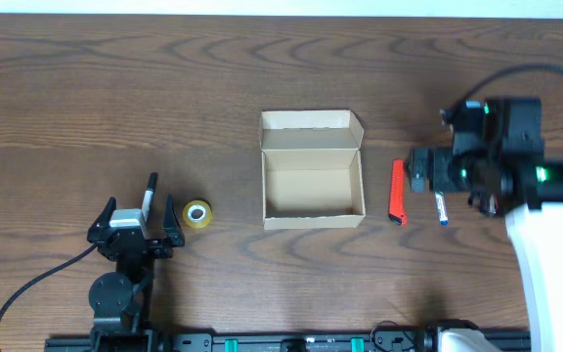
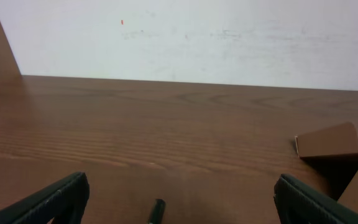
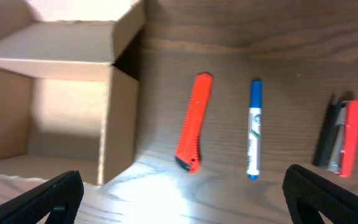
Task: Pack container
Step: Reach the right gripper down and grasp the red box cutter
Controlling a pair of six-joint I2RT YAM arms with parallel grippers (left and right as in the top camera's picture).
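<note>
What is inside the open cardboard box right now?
The small tan cardboard box stands open, and the overhead view shows only its bare floor, with nothing packed. A thin strip of floor behind the near wall is covered.

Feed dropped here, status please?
Left gripper open, empty. Right gripper open, near orange cutter, blue marker. Container open, empty. Nothing blocking it.

Left gripper (image 1: 137,217) jaws spread wide, right gripper (image 1: 419,172) likewise, both arms apart

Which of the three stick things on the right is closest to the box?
The orange cutter, right beside the box; the blue marker and red-black tool lie farther.
</note>
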